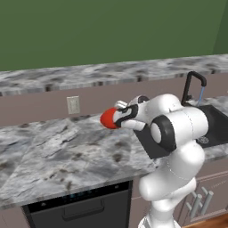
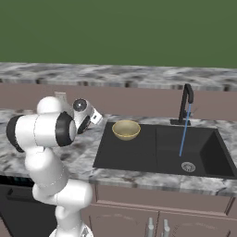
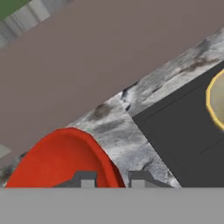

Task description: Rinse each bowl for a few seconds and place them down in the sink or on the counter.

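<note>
The pincer [image 3: 113, 178] is clamped on the rim of the glossy bright red round bowl [image 1: 108, 118], one finger on each side of the wall, holding it above the grey-and-white marbled stone counter [image 1: 58, 151] just left of the wide matte black sink [image 2: 157, 152]. The tan speckled bowl [image 2: 126, 129] sits in the sink's left rear corner. A thin stream of water [image 2: 184, 132] falls from the black arched faucet [image 2: 186, 104] toward the round silver drain [image 2: 188, 166].

— What's along the back?
— You've got a green wall [image 1: 111, 26] above a brown panel [image 2: 139, 99], with a pale outlet [image 1: 73, 105] set in the panel.
— And lower down?
— Look low in your left base view: a black dishwasher [image 1: 80, 207], then brown cabinets [image 1: 218, 187] with silver handles [image 1: 201, 201], and wood floor [image 1: 213, 221] in the corner. A thin blue water stream [image 2: 184, 132] slants down.
</note>
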Available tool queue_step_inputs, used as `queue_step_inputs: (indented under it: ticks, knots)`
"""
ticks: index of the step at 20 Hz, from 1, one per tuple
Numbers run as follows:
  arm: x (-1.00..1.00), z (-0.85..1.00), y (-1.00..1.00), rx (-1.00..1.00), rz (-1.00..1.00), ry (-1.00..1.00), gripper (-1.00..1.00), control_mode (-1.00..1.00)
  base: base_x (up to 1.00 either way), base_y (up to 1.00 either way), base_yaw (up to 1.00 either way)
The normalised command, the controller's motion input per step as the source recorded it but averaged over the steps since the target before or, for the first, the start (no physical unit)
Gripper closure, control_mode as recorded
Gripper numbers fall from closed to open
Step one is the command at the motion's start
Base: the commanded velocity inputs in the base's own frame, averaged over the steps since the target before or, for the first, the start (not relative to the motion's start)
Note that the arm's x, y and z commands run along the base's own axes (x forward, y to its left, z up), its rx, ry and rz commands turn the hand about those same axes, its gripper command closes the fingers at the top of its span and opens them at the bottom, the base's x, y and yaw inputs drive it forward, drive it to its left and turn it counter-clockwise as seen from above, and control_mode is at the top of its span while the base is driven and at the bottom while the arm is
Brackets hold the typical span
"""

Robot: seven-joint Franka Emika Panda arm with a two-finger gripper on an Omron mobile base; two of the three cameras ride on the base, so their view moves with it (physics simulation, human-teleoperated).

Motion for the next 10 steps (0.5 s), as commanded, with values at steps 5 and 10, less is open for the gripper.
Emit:
queue_step_inputs:
  ticks: [5, 10]
  knots:
    - [0.00, 0.64, -0.29, 0.03, -0.24, 0.10, 1.00, -1.00, 0.00, 0.00, 0.00]
    - [0.00, 0.70, -0.15, 0.04, -0.27, 0.10, 1.00, -1.00, 0.00, 0.00, 0.00]
